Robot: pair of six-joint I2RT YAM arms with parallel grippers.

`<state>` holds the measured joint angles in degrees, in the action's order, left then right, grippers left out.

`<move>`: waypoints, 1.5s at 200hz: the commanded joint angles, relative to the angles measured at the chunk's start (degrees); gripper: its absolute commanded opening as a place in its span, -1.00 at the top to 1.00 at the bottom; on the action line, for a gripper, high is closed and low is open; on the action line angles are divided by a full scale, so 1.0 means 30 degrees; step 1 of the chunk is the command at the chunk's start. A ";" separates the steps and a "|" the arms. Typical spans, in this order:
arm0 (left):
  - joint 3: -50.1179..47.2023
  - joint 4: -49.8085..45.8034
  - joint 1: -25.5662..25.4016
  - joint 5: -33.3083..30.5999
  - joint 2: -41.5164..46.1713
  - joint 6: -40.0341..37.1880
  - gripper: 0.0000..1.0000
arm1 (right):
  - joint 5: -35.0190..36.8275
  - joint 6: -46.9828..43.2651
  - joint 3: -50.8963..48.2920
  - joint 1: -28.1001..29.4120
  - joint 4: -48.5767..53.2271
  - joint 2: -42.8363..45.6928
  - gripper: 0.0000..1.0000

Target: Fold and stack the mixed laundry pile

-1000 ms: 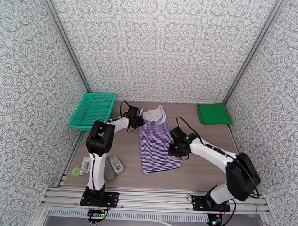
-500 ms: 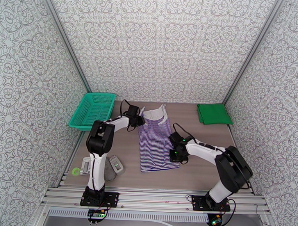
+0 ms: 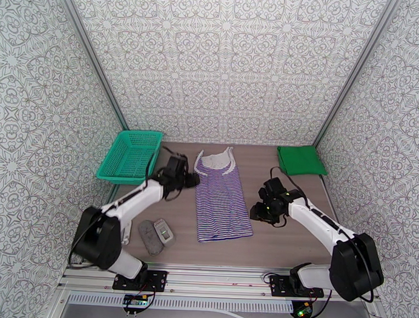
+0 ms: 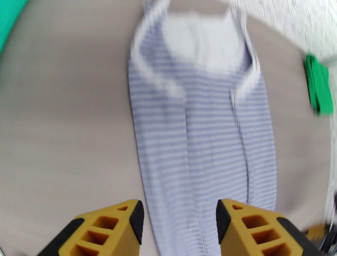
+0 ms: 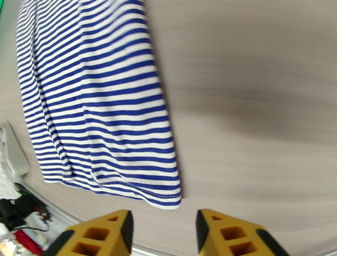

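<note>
1. Both arms have come away from the striped top (image 3: 221,204) since a second ago. The right gripper (image 3: 259,211) was over the cloth's right side and now sits off it over bare wood. The left arm's elbow has swung far out toward the lower left of the overhead frame.
2. In its wrist view the left gripper (image 4: 180,214) has its yellow fingers spread, with nothing between them. Overhead it hangs just beside the top's left edge, below the armhole. The blur leaves it unclear whether it brushes the cloth.
3. The right gripper's fingers are spread too and hold nothing. The hem's lower right corner lies just above them in the right wrist view.
4. The striped top lies flat and lengthwise in the middle of the table (image 3: 286,242). Its white neckline points to the back wall and its hem to the near rail. Its long edges run fairly straight.
5. The green shirt (image 3: 302,160) lies folded in the upper right corner of the table, well apart from the top.
6. Open wood runs between the top's right edge and that corner, and along the near rail on the right.
7. On the left the room is tighter, with the teal basket (image 3: 130,155) at the back and two small grey objects (image 3: 156,234) near the front.
</note>
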<state>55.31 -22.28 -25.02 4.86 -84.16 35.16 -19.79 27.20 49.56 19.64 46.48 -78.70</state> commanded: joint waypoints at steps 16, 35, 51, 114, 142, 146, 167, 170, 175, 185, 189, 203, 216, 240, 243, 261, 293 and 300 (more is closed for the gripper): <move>-0.4077 -0.1142 -0.2363 0.0719 0.2925 0.3734 -0.11 | -0.3123 -0.0466 -0.1234 -0.0247 -0.1746 -0.0770 -0.09; -0.5077 -0.2095 -0.3708 0.0215 0.4003 0.5001 -0.12 | -0.2782 -0.0556 -0.1363 -0.0248 -0.2008 -0.1387 -0.03; -0.5985 -0.2035 -0.4569 0.0042 0.4768 0.6270 -0.12 | -0.2536 -0.0600 -0.1590 -0.0224 -0.2330 -0.1843 -0.03; -0.8038 -0.0453 -0.7223 0.0371 0.4259 0.9226 -0.16 | -0.2778 -0.0429 -0.2128 0.0289 -0.3233 -0.3270 0.02; -0.8621 0.0801 -0.7655 0.0282 0.3530 0.9932 -0.16 | -0.2993 -0.0024 -0.2327 0.0729 -0.3767 -0.3676 0.07; -0.8724 0.1057 -0.7667 0.0309 0.3415 0.9996 -0.15 | -0.3037 0.0053 -0.2340 0.0788 -0.3865 -0.3702 0.08; -0.8886 0.2128 -0.7758 0.0593 0.2712 1.0193 -0.12 | -0.3114 0.0291 -0.2370 0.1112 -0.4167 -0.3869 0.13; -0.8886 0.2294 -0.7769 0.0626 0.2613 1.0202 -0.11 | -0.3153 0.0328 -0.2377 0.1135 -0.4197 -0.3905 0.14; -0.8874 0.2507 -0.7830 0.0662 0.2423 1.0238 -0.10 | -0.3159 0.0379 -0.2419 0.1200 -0.4261 -0.3934 0.15; -0.8843 0.3042 -0.7923 0.0715 0.2051 1.0283 -0.08 | -0.3239 0.0476 -0.2465 0.1243 -0.4409 -0.3988 0.20; -0.8811 0.3268 -0.7936 0.0752 0.1877 1.0309 -0.06 | -0.3246 0.0540 -0.2482 0.1283 -0.4446 -0.4002 0.22; -0.8564 0.3982 -0.8023 0.0867 0.1477 1.0341 0.03 | -0.3246 0.0622 -0.2498 0.1283 -0.4481 -0.3951 0.30; -0.8195 0.4236 -0.8232 0.0973 0.1180 1.0288 0.11 | -0.3276 0.0703 -0.2494 0.1277 -0.4420 -0.3778 0.36; -0.7875 0.4294 -0.8473 0.0935 0.1126 1.0254 0.30 | -0.3160 0.0747 -0.2518 0.1293 -0.4169 -0.3348 0.52; -0.7888 0.4315 -0.8477 0.0943 0.1155 1.0268 0.31 | -0.3133 0.0747 -0.2527 0.1278 -0.4120 -0.3294 0.54; -0.7881 0.4211 -0.8583 0.0873 0.1303 1.0313 0.34 | -0.3071 0.0755 -0.2573 0.1298 -0.3922 -0.3104 0.64; -0.7991 0.3476 -0.8624 0.0464 0.1476 1.0456 0.61 | -0.2983 0.0835 -0.2697 0.1305 -0.3711 -0.2832 0.75; -0.7952 0.3199 -0.8644 0.0283 0.1588 1.0502 0.72 | -0.2983 0.0863 -0.2659 0.1299 -0.3625 -0.2765 0.79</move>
<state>31.88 -12.16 -50.39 6.28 -79.53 66.13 -28.77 29.12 42.28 22.94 34.37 -88.53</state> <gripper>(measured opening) 0.220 0.136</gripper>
